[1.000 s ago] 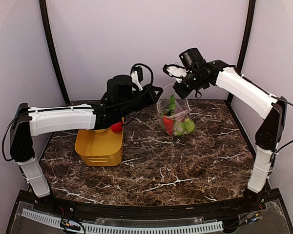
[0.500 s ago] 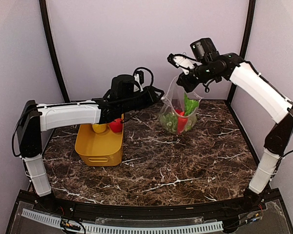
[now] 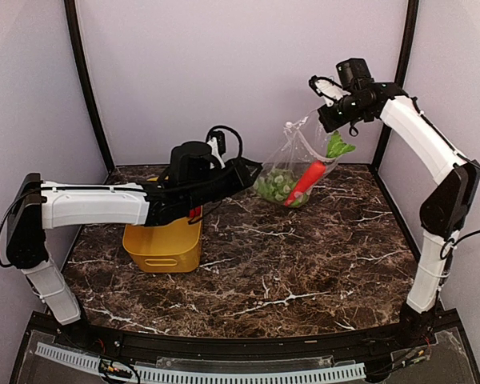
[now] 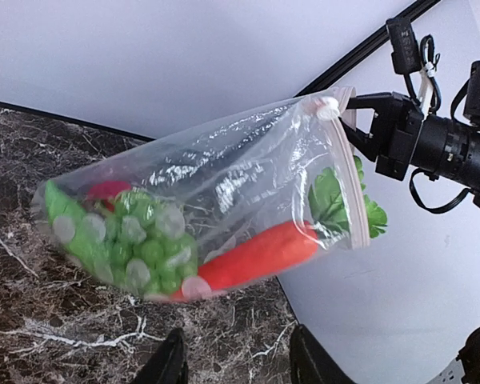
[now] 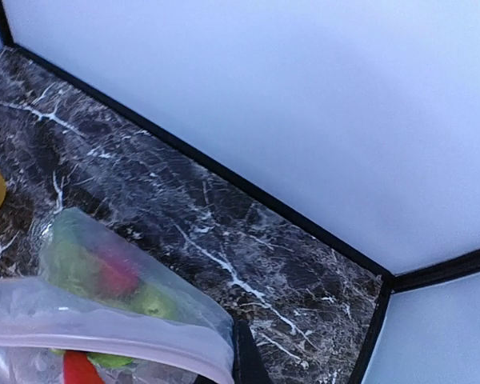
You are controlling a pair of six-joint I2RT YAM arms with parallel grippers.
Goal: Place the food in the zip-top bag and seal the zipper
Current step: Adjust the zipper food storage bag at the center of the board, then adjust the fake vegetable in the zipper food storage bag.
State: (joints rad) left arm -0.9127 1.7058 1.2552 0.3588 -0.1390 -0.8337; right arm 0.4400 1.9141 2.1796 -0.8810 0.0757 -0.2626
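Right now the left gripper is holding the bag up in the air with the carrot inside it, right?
Not quite. The right gripper is the one holding the bag up in the air, pinching its top corner. The top external view shows this. The left gripper is only beside the bag, open and empty. The carrot is inside it, as you said.

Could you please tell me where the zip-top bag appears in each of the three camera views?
Top external: the zip-top bag hangs slanted at the back, right of centre, from the right gripper.
Left wrist: the zip-top bag fills the middle, zipper end at upper right.
Right wrist: only part of the zip-top bag shows, in the bottom left corner.
Shared landmark: the dark marble table, visible in every view.
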